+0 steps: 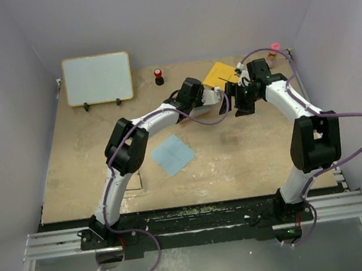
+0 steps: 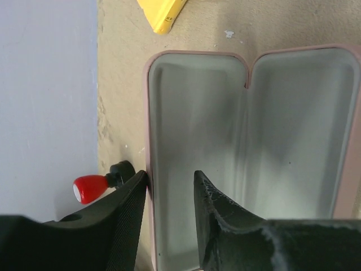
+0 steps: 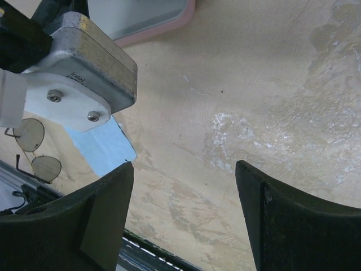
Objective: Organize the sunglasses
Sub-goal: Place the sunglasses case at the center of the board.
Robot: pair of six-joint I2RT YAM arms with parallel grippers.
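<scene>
The sunglasses point(image 3: 35, 152) lie lenses-up on the table near the front edge, just beyond the blue cloth point(image 3: 107, 148); in the top view they are a faint shape by my left arm point(image 1: 132, 181). The pinkish-brown case point(image 2: 197, 113) lies open and empty at the back middle of the table; its rim also shows in the right wrist view point(image 3: 169, 25). My left gripper point(image 2: 170, 175) is open and straddles the case's left wall, one finger outside, one inside. My right gripper point(image 3: 185, 166) is open and empty above bare table, right of the case point(image 1: 242, 104).
The light blue cloth point(image 1: 172, 154) lies flat mid-table. A yellow pad point(image 1: 220, 75) sits behind the case. A red-topped black knob point(image 1: 158, 75) and a white board point(image 1: 97, 79) stand at the back left. A pink item point(image 1: 275, 47) is in the back right corner.
</scene>
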